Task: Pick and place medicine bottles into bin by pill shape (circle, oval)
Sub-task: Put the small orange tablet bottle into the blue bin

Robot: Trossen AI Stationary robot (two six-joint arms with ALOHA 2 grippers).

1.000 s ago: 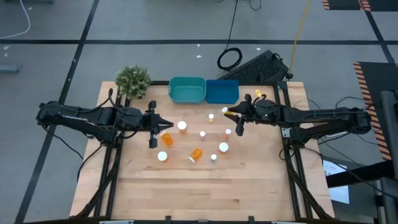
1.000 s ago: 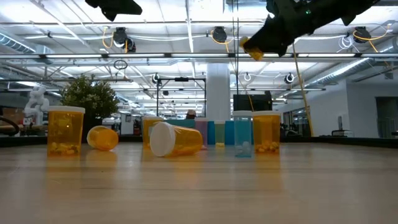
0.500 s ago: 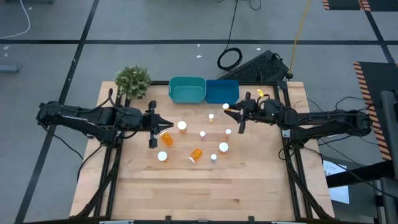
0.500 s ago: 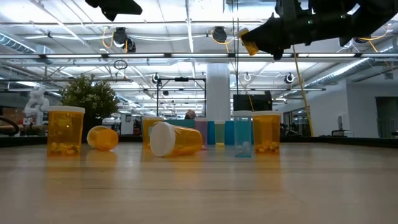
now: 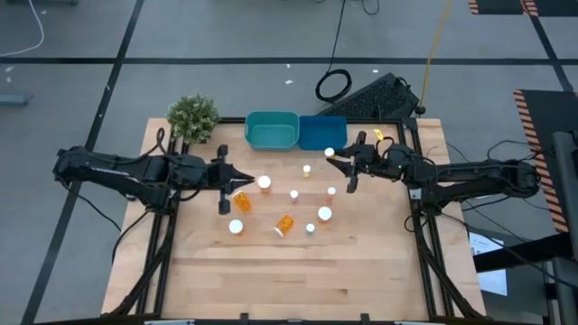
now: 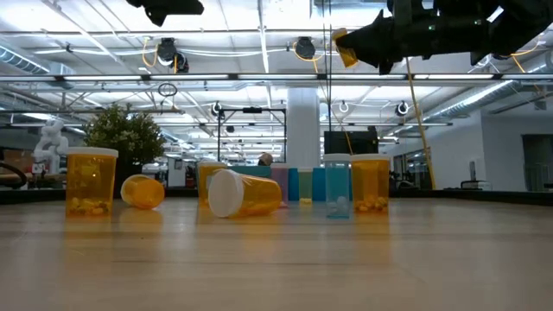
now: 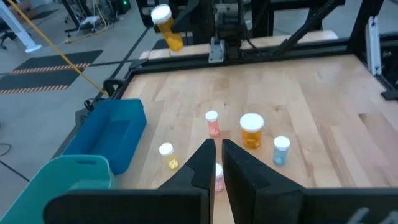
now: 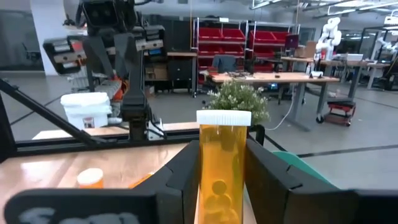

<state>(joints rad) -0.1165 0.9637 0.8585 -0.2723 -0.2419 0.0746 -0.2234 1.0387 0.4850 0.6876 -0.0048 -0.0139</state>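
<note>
My right gripper (image 5: pixel 336 161) grasps a bottle (image 8: pixel 222 168) in the air near the blue bin (image 5: pixel 322 133) at the tabletop's (image 5: pixel 379 262) far edge. My left gripper (image 5: pixel 237 181) hangs clenched, empty, over the tabletop's left half.

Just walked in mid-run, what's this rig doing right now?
Sorting medicine bottles into bins. The right gripper holds one bottle in the air, close to the blue bin. The left gripper is shut and empty, above the table near the left-hand bottles. Both the blue bin and the teal bin look empty from above. Nine other bottles are on the table, two of them lying on their sides.
</note>
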